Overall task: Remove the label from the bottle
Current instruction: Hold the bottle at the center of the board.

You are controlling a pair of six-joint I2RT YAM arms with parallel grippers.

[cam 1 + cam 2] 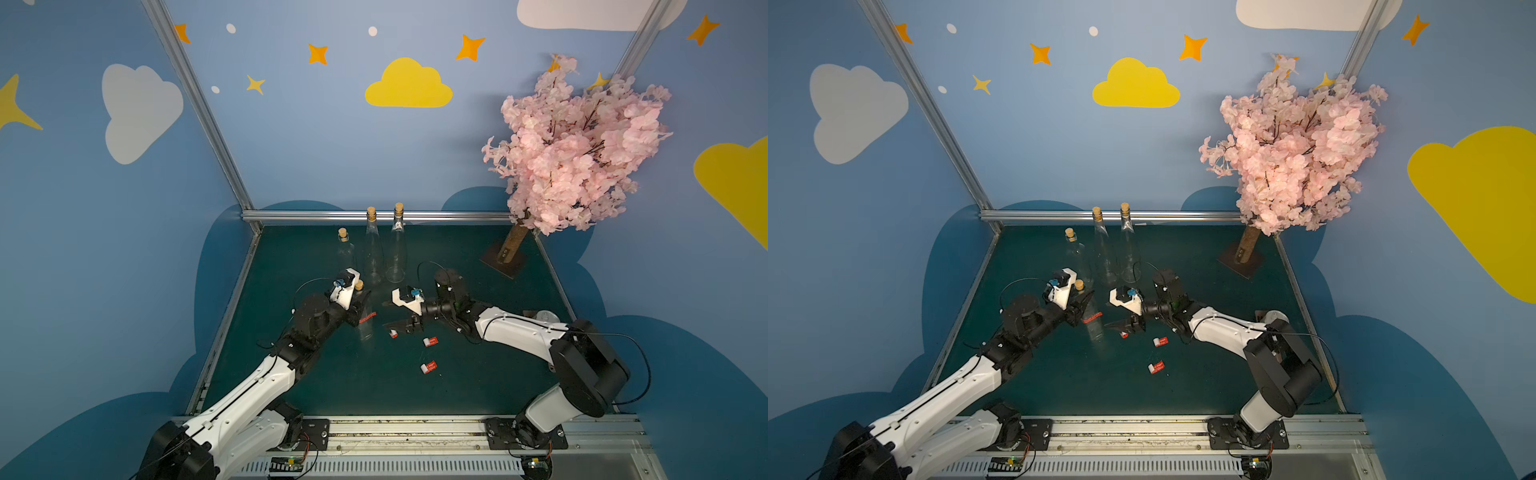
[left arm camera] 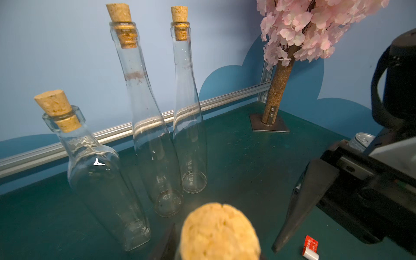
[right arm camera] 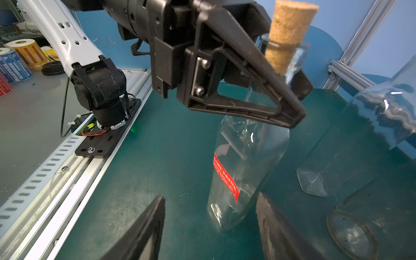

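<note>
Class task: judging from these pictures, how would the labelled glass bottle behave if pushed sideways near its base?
Likely stiff and fragile: the bottle is clear glass. Probably slippery, given its smooth glossy walls. Tall and narrow, it might tip, though the left gripper around its neck should steady it.

bottle [image 3: 252, 153]: clear glass, flat-sided, standing upright near the middle of the green table [image 1: 478, 374]
cork [image 3: 290, 27]: tan, seated in the bottle's neck
label [image 3: 225, 177]: narrow red strip, white print, stuck aslant on one side face
</note>
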